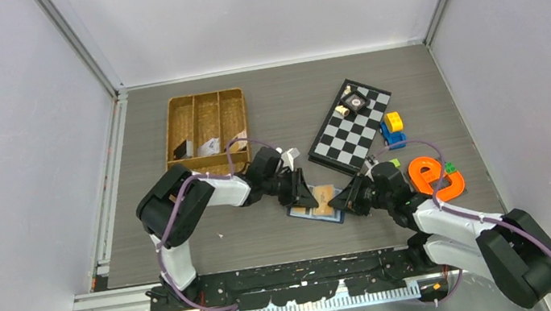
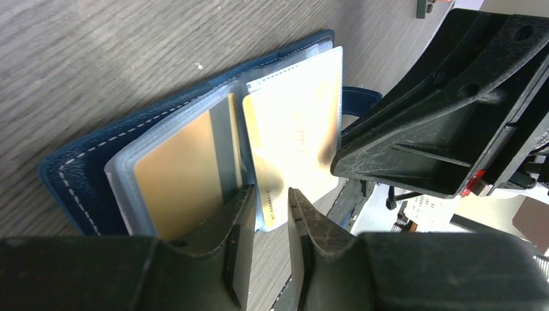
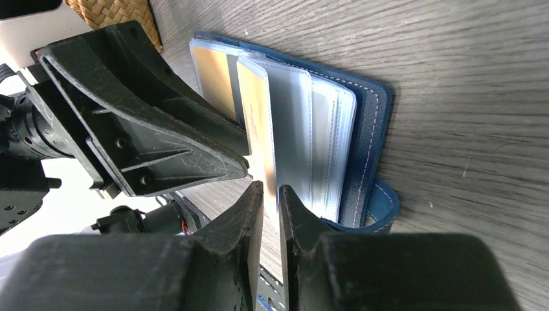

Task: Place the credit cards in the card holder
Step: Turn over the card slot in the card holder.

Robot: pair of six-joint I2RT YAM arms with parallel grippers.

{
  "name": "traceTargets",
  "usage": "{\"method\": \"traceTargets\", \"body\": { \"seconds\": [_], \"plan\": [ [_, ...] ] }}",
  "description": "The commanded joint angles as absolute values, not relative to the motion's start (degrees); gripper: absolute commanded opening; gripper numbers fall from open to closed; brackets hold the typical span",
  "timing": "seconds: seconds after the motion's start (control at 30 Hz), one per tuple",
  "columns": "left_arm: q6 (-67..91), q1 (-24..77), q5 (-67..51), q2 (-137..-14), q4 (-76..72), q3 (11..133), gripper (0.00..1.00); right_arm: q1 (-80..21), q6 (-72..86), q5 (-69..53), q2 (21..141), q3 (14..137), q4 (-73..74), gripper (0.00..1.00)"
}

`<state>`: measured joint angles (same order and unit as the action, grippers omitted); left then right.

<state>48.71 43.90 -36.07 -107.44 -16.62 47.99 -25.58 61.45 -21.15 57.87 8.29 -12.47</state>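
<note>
The navy card holder (image 1: 306, 211) lies open on the table between both grippers, its clear sleeves fanned out. An orange-tan credit card (image 2: 181, 175) with a dark stripe sits in one sleeve. A pale cream credit card (image 2: 294, 129) sits partly in the raised sleeve beside it, its lower end sticking out. My left gripper (image 2: 270, 194) stands slightly open, with that card's corner just at its tips. My right gripper (image 3: 270, 188) is closed on the edge of the raised leaf with the cream card (image 3: 256, 123). From above, the left gripper (image 1: 303, 192) and right gripper (image 1: 341, 201) nearly touch.
A brown wicker tray (image 1: 207, 123) stands at the back left. A checkerboard (image 1: 354, 126) with small pieces lies at the back right. Beside it are a blue and yellow toy car (image 1: 392, 129) and an orange ring-shaped toy (image 1: 434, 175).
</note>
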Motion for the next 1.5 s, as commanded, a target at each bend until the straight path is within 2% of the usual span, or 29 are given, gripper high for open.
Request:
{"method": "traceTargets", "body": {
  "seconds": [0.0, 0.43, 0.83, 1.17, 1.47],
  "plan": [
    [46.4, 44.1, -34.7, -104.5, -13.2, 49.2, 0.3, -25.5, 61.4, -21.8, 58.4, 8.2, -16.5, 0.21],
    [38.9, 44.1, -29.5, -96.1, 1.8, 52.3, 0.56, -25.4, 61.3, -22.0, 59.6, 9.1, -17.2, 0.2],
    [30.9, 44.0, -15.3, -93.6, 17.0, 55.4, 0.6, -25.6, 60.0, -19.8, 61.9, 10.3, -13.6, 0.23],
    [30.3, 44.1, -13.1, -95.4, 17.7, 55.4, 0.6, -25.8, 60.2, -18.6, 63.5, 10.7, -12.1, 0.23],
    [32.2, 44.2, -16.8, -96.8, 13.8, 54.1, 0.41, -26.4, 59.4, -16.5, 62.4, 11.6, -8.6, 0.26]
  ]
}}
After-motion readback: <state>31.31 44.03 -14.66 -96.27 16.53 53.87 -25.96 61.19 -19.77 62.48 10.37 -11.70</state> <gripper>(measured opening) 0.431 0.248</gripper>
